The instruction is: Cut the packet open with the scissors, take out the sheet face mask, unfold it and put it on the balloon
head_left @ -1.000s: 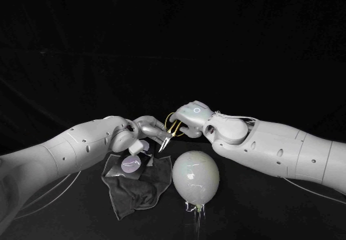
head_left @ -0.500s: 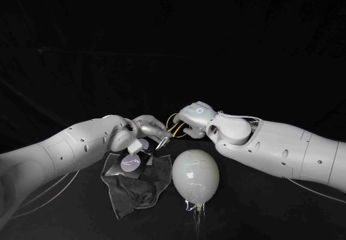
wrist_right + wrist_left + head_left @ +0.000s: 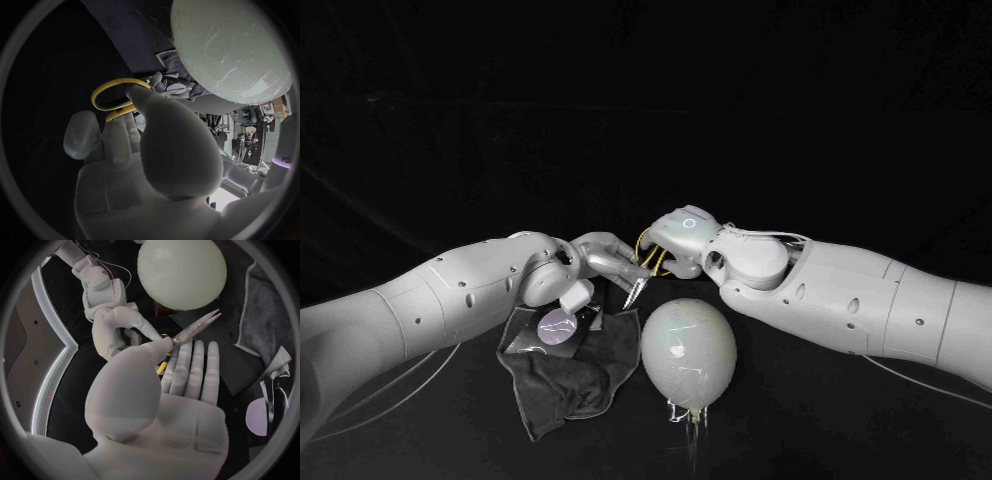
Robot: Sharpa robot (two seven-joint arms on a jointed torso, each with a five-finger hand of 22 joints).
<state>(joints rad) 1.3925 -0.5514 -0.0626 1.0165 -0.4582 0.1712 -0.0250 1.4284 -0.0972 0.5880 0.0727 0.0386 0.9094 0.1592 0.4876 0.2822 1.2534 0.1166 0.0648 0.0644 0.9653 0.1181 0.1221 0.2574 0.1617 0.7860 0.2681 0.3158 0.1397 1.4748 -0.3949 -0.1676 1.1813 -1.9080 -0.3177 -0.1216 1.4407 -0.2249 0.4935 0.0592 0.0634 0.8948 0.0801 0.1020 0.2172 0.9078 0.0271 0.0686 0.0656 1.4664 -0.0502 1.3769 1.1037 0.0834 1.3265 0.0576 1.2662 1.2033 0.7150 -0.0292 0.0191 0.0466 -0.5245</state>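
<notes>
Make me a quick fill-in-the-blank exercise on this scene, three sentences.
1. The right hand holds the ___.
2. The tool's handles are ___ in colour.
3. Beside the dark cloth lies the pale, egg-shaped ___.
Missing words: scissors; yellow; balloon.
</notes>
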